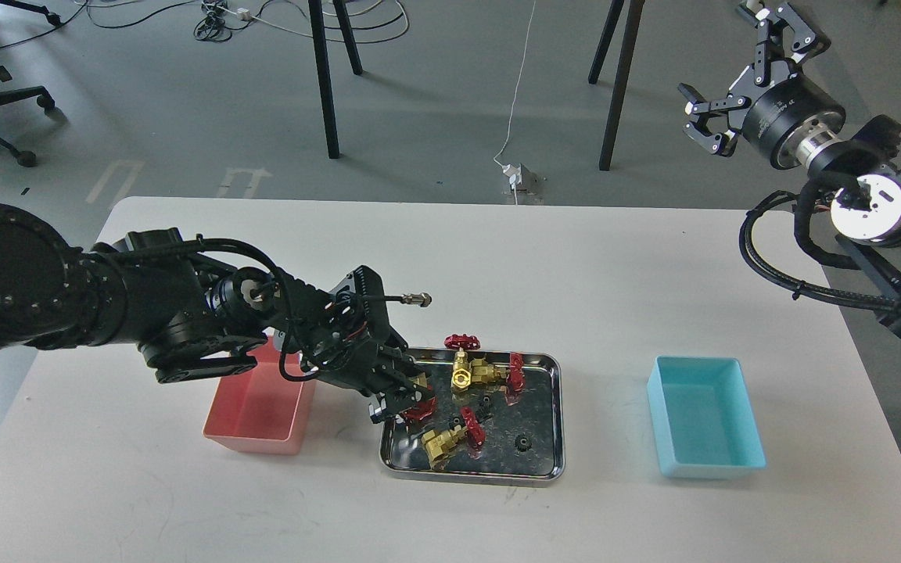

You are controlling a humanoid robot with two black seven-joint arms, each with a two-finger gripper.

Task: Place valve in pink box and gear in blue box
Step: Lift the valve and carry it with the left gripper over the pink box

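Observation:
My left gripper (406,400) reaches into the left end of the steel tray (533,475) and is shut on a brass valve (420,410) with a dark red handwheel, low over the tray floor. Three more valves lie in the tray: one upright (462,374), one beside it (501,371), one at the front (443,443). Tiny black gears (485,404) (522,443) lie among them. The pink box (255,426) stands just left of the tray, partly hidden by my left arm. The blue box (705,418) stands at the right, empty. My right gripper (728,62) is open, high beyond the table's far right corner.
The white table (576,266) carries only the tray and the two boxes. A cable plug (419,299) sticks out from my left wrist above the tray. Chair and stand legs and cables are on the floor behind the table.

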